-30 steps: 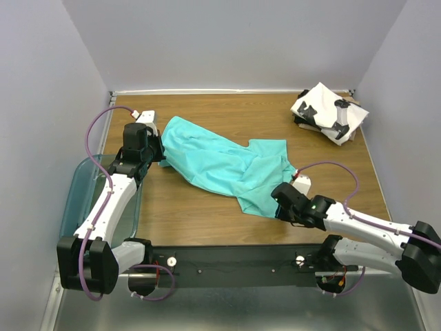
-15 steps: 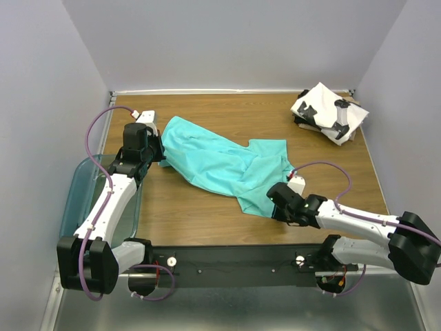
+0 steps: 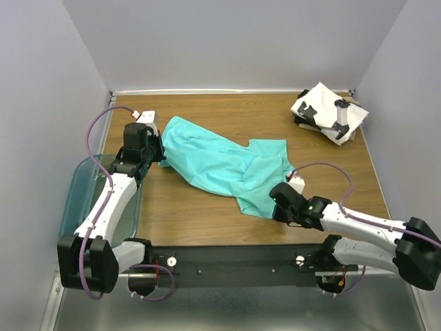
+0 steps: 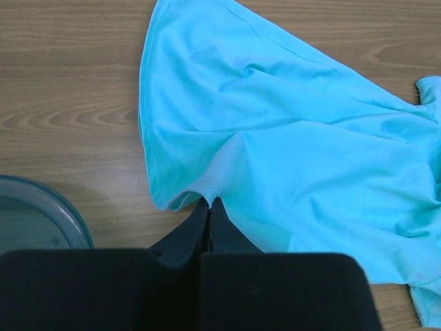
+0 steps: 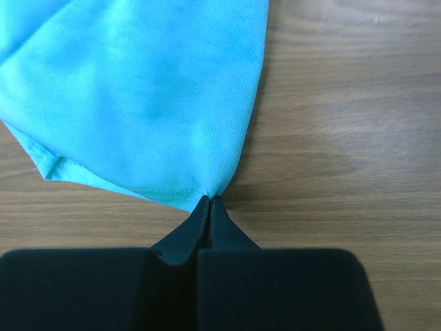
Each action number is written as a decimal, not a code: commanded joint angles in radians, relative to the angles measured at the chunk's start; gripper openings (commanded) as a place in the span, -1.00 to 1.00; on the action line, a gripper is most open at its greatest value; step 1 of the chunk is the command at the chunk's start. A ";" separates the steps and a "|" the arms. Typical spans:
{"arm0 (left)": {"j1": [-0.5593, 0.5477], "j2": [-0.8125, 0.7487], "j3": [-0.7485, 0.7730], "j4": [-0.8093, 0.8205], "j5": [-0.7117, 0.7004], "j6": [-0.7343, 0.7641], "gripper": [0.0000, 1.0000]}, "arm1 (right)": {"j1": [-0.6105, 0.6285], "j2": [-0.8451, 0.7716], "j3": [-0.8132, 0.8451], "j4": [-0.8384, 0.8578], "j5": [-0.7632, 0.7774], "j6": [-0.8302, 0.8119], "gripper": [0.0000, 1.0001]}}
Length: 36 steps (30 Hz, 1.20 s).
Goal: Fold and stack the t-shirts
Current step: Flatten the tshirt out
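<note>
Right gripper (image 5: 209, 200), earlier apart, now pinches the teal t-shirt (image 3: 220, 162) by its near corner; left gripper (image 4: 209, 203) stays clamped on it.

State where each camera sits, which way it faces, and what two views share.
Top external: above and behind the arms, looking down at table, teal t-shirt, white t-shirt and bin; both arms show.
Left wrist: on the left arm, facing the teal t-shirt's edge; left fingers shut on it.
Right wrist: on the right arm, facing its corner; right fingers shut on it.
Shared: the teal t-shirt, in all three.
</note>
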 commanded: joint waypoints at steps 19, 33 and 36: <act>0.004 -0.001 0.455 -0.057 -0.120 -0.086 -1.00 | -0.412 0.086 0.851 0.001 0.086 -0.570 -0.99; 0.001 -0.269 0.719 -0.088 -0.001 -0.031 -1.00 | -0.412 -0.133 1.329 -0.033 0.000 -0.756 -0.99; 0.001 -0.309 0.735 -0.097 0.021 -0.046 -1.00 | -0.412 -0.141 1.386 -0.033 -0.030 -0.776 -0.99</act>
